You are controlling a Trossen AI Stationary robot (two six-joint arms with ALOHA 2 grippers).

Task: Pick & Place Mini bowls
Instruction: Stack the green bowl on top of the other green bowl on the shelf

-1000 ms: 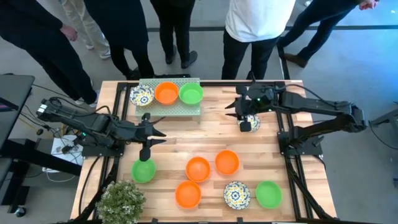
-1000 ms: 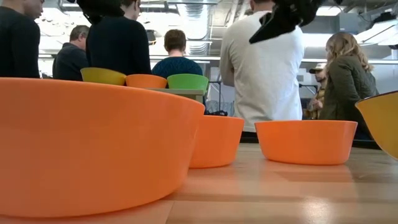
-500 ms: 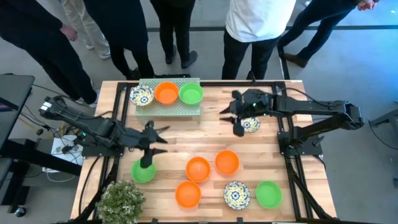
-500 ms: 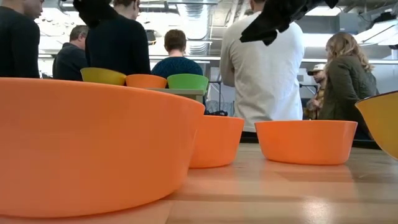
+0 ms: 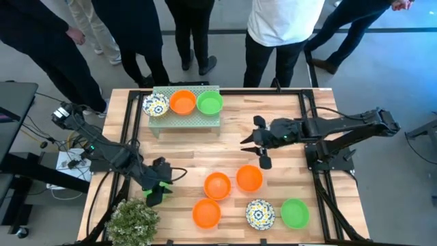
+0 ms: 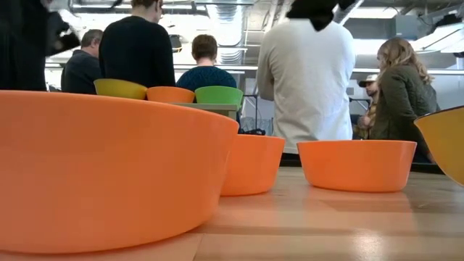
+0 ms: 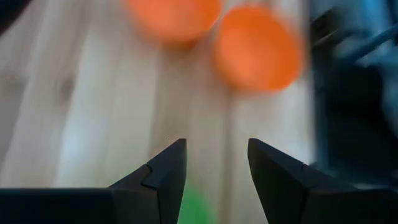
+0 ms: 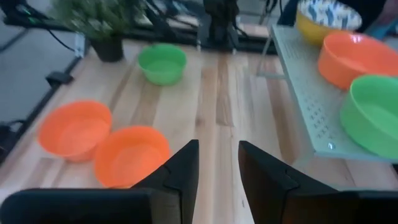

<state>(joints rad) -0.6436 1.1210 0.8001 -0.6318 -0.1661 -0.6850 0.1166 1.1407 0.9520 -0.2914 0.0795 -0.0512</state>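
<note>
Mini bowls stand on the wooden table: three orange ones (image 5: pixel 217 184), (image 5: pixel 249 178), (image 5: pixel 206 213), a floral one (image 5: pixel 260 213) and a green one (image 5: pixel 295 212). A floral, an orange (image 5: pixel 182 101) and a green bowl sit on a pale rack (image 5: pixel 186 117). My left gripper (image 5: pixel 158 184) (image 7: pixel 214 146) is open, above another green bowl (image 5: pixel 151 194) (image 7: pixel 193 210) near the left edge. That bowl is mostly hidden under it. My right gripper (image 5: pixel 255 152) (image 8: pixel 217 146) is open and empty, right of centre, pointing toward the table's left. My left gripper stands with open fingers (image 7: pixel 168 168) over the green bowl's edge (image 7: pixel 193 210). It does not touch the bowl.
A leafy potted plant (image 5: pixel 133 220) stands at the near left corner, close to my left gripper. Several people stand beyond the far edge (image 6: pixel 304 80). Bare wood lies between the rack and the orange bowls (image 8: pixel 214 93).
My left gripper has moved toward the near edge and down toward the green bowl, staying open. My right gripper has drawn away from a floral bowl on the right side, going toward the near edge. That bowl no longer shows beneath the right arm.
</note>
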